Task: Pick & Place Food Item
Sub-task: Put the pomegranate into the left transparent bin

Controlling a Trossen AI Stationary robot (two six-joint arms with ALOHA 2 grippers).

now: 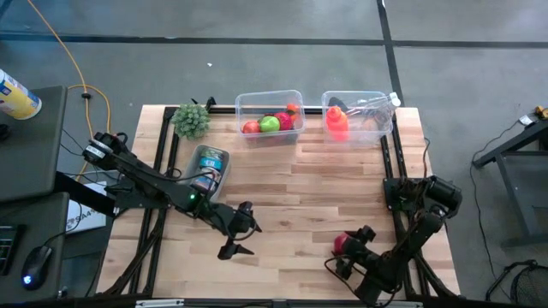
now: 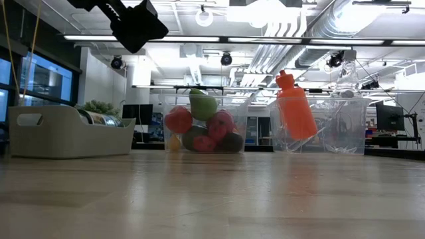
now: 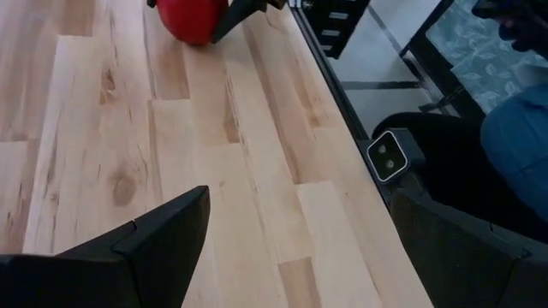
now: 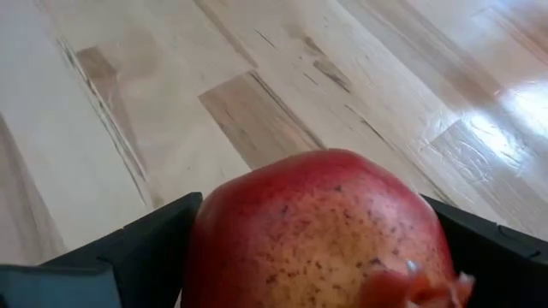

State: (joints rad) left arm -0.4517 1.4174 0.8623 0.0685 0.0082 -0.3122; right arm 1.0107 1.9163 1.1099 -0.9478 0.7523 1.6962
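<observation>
1. The bench [image 1: 282, 188] carried everything: at its far edge I saw a clear bin of fruit [image 1: 270, 115] with red and green pieces, and beside it a second clear bin [image 1: 360, 115] holding an orange bottle [image 1: 336, 121]. From this I judged that some food was already sorted.
2. The left gripper [image 1: 240, 231] hung over the middle of the near side of the bench. Its jaws were wide open and held nothing, so I took this arm as waiting.
3. The right gripper [image 1: 347, 252] was low at the near right corner. Its jaws stood wide on both sides of the fruit; I could not tell if they touched it.
4. The red pomegranate [image 4: 321, 231] was between those jaws, well apart from the bins. In my judgement the lift, the carry and the release all remained.
</observation>
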